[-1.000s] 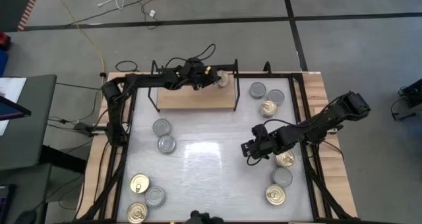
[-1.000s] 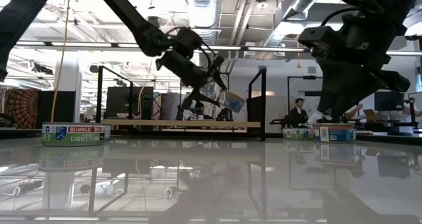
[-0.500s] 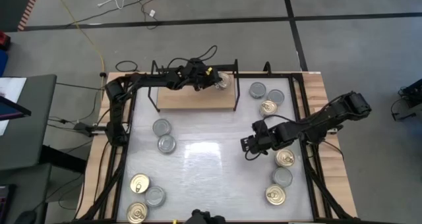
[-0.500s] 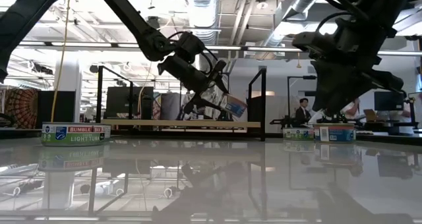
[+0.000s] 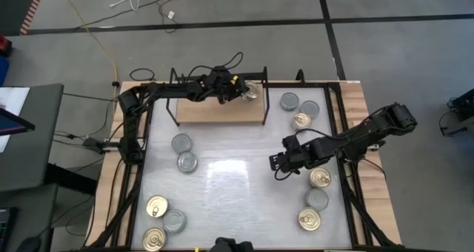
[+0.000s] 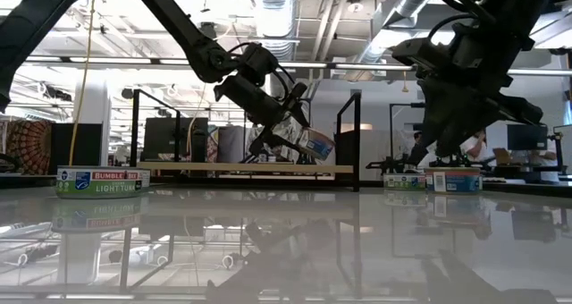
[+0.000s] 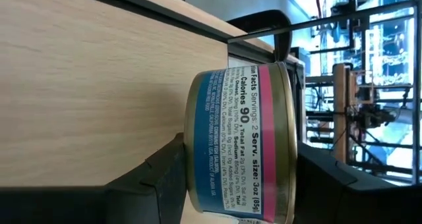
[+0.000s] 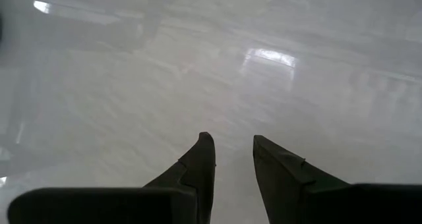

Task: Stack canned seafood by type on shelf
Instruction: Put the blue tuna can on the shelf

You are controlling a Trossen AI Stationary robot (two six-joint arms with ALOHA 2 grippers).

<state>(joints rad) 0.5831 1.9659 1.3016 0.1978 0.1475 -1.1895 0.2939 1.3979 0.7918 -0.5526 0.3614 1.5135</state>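
Left hand (image 6: 299,130): over the far right end of the shelf (image 5: 215,111), fingers on either side of one tin (image 7: 241,141), which hangs tilted just above the board.
Grasp on that tin: the fingers sit against its round wall; I cannot tell whether they are clamped or already letting go.
Right hand (image 5: 278,163): over bare surface (image 5: 222,178) near the middle, holding nothing, its fingers a narrow gap apart.
Shelf contents: no tin rests on the board yet, as far as the views show.
Other tins: three in a cluster (image 5: 298,110) right of the shelf, two (image 5: 184,153) left of centre, three (image 5: 159,222) at the near left corner, three (image 5: 317,199) at the near right.
Types: grey-topped and gold-topped tins lie mixed in each group of three.
Handling, judged: stiff, fairly light, not fragile; a smooth wall and paper label may slip in a weak pinch.
Where to hold, judged: across the wall at mid-height, so the flat base lands level for stacking.
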